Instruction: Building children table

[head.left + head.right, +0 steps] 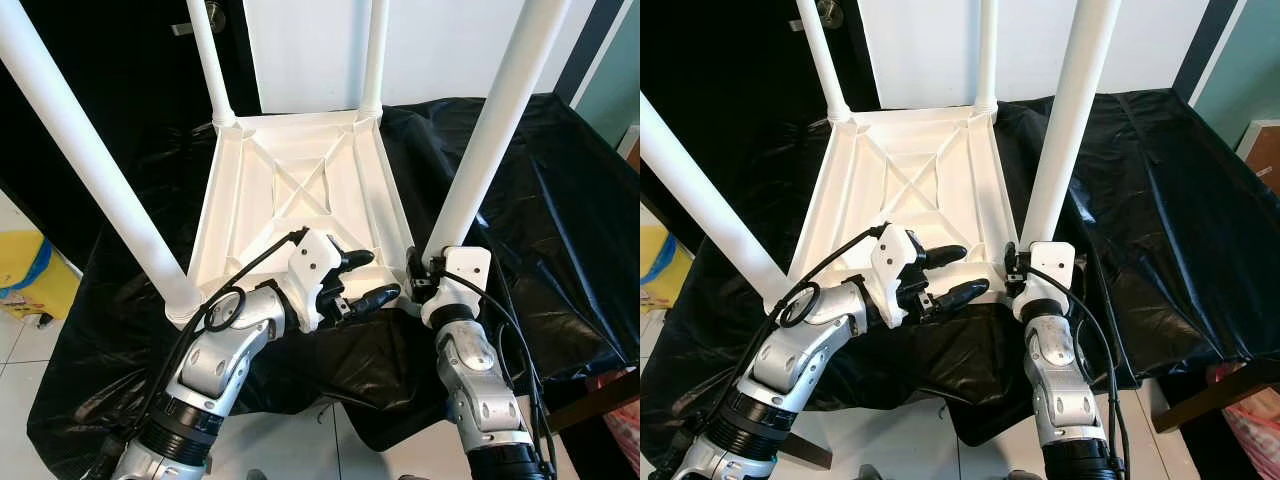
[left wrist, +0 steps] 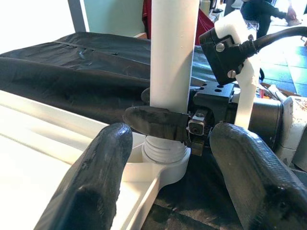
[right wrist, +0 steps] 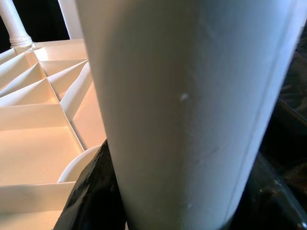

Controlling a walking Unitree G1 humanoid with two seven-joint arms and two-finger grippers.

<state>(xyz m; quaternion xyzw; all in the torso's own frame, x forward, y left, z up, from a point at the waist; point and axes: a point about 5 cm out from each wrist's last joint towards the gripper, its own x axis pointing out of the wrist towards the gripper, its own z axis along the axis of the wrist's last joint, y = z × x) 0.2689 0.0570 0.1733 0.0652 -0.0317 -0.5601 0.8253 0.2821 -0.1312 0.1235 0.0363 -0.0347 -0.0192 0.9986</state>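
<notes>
Clamping the near right leg [image 1: 487, 150] just above its threaded socket, the right gripper [image 1: 418, 278] has its fingers closed around the post; the left gripper [image 1: 362, 279] hovers spread and empty over the near rim. Beyond, the upturned white tabletop [image 1: 300, 190] rests on black sheeting [image 1: 540, 230], all four legs standing in their corners. Assembly appears nearly complete, final tightening probably remaining. A yellow bin is evident at the far left.

4 legs [image 1: 96, 170] ring open tabletop centre [image 1: 300, 185]
</notes>
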